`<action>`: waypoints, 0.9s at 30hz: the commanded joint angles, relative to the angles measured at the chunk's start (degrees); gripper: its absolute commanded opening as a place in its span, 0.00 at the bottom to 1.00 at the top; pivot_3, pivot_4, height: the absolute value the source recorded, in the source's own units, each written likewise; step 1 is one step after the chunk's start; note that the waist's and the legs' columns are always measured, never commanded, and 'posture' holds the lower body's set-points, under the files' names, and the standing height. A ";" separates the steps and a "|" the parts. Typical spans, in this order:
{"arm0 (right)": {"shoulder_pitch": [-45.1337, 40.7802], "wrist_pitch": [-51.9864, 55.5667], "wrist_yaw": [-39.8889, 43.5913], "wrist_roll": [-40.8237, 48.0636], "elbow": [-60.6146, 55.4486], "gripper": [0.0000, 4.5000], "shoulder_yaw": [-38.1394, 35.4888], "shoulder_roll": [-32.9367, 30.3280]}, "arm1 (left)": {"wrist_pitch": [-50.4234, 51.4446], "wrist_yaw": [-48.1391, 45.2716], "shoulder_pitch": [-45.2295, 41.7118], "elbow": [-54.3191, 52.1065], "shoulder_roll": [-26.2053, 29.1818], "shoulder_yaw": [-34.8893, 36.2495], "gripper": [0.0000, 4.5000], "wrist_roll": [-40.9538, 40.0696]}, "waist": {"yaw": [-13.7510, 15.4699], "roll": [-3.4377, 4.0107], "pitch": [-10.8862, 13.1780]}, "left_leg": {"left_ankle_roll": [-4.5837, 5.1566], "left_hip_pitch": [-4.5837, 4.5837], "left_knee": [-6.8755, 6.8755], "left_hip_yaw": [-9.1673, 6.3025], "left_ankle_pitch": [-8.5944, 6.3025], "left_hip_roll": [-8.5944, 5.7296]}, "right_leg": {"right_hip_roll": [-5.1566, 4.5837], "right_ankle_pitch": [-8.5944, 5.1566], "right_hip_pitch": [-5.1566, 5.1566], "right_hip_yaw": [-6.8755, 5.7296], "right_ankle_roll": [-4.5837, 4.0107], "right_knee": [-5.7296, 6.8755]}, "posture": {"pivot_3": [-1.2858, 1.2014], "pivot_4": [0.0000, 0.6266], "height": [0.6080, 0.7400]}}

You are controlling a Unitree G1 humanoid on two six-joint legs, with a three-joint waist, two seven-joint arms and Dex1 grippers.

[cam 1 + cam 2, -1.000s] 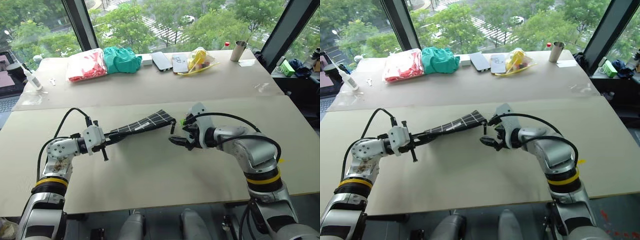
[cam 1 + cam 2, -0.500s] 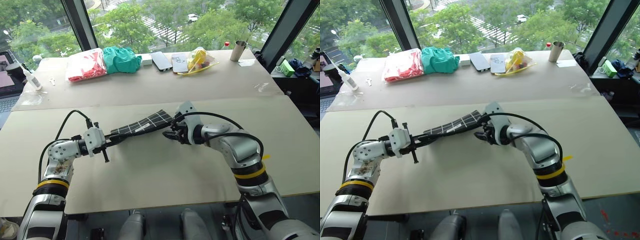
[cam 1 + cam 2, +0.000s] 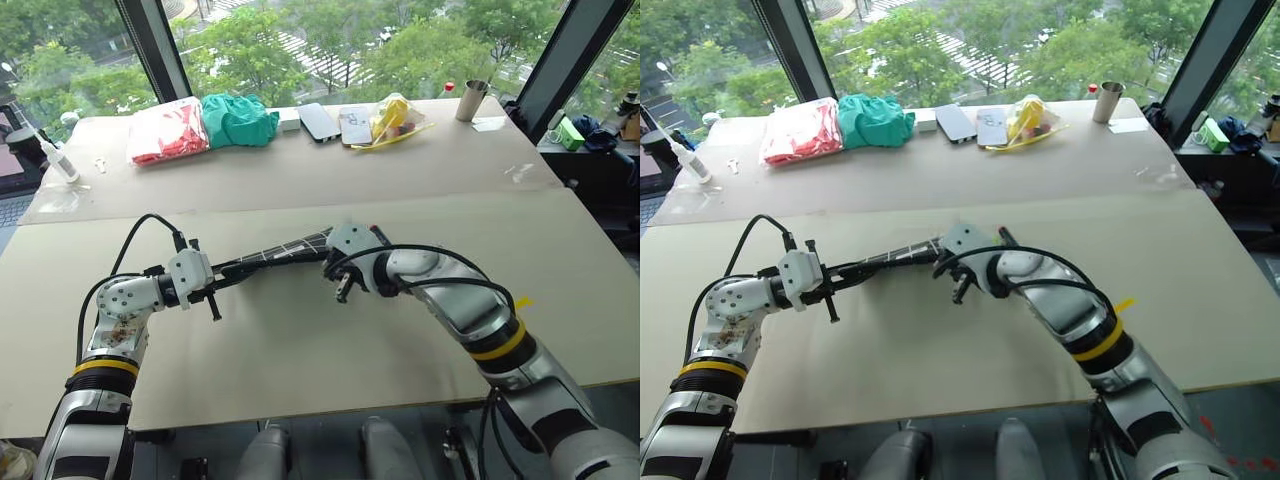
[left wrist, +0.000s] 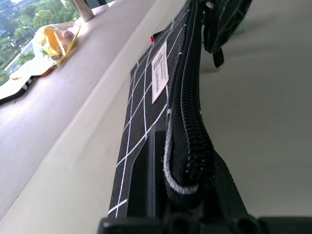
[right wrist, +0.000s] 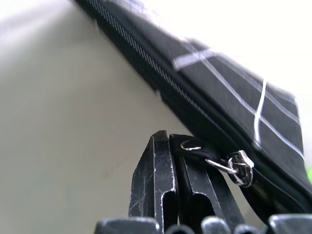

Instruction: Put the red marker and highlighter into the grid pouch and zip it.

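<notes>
Near table point(image 3: 300, 370) w/ both arms over it; far table point(image 3: 300, 160) behind carries a red bag point(image 3: 168, 130), green cloth point(image 3: 238, 118), phones, a yellow bag point(image 3: 395, 115) and a metal cup point(image 3: 467, 100). All of that is unchanged vs a sec ago; the slight shift of the whole scene is the camera.

Grid pouch point(image 3: 285, 252) is held off the tabletop betw the two grippers, zipper edge toward the robot. A sec ago its right end stood higher, showing a wide fan of grid; now it lies flatter and thinner, mostly hidden behind the right wrist.

Left gripper point(image 4: 187, 195) is clamped on the pouch's left end, same spot as before, no move.

Right gripper point(image 5: 170, 146): a sec ago it hung wide open just right of the pouch end, w/ a bit of green at its fingers. Since then it has come in leftward, rolled, and closed. Fingers point(image 5: 151, 180) are now pinched on the black zipper pull strap point(image 5: 187, 146), w/ the metal slider point(image 5: 239, 165) just beside the tips.

A red speck point(image 4: 152, 38) shows at the pouch's far end in the left wrist view; can't tell what it is. Marker and highlighter not made out.
</notes>
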 commanded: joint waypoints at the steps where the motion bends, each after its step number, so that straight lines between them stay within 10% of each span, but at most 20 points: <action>1: -4.53 -1.73 2.09 0.52 0.83 0.01 -1.61 1.99 | -1.38 -0.42 -0.56 0.38 -0.03 0.79 0.00 0.24 | 0.06 0.00 0.00 | 0.00 0.00 0.00 -0.01 0.00 0.00 | 0.00 0.00 0.00 -0.01 0.00 0.00 | 0.52 0.24 1.00; 12: -5.08 -12.99 15.47 -6.11 5.46 0.01 12.44 -3.02 | -2.45 -1.26 -0.50 1.30 -0.94 0.79 0.00 0.05 | 0.08 0.00 0.00 | -0.02 -0.04 0.01 0.01 0.01 -0.04 | -0.03 0.00 0.00 -0.04 0.00 -0.03 | 0.52 0.24 1.00; 27: -5.21 -12.17 22.77 -3.27 12.13 0.01 5.38 1.70 | -0.15 -0.79 0.79 -2.50 -0.66 1.18 0.00 -0.04 | 0.24 0.00 0.00 | -0.11 -0.15 0.01 -0.14 0.06 -0.03 | -0.07 0.01 -0.14 -0.01 -0.01 0.07 | 0.52 0.24 1.00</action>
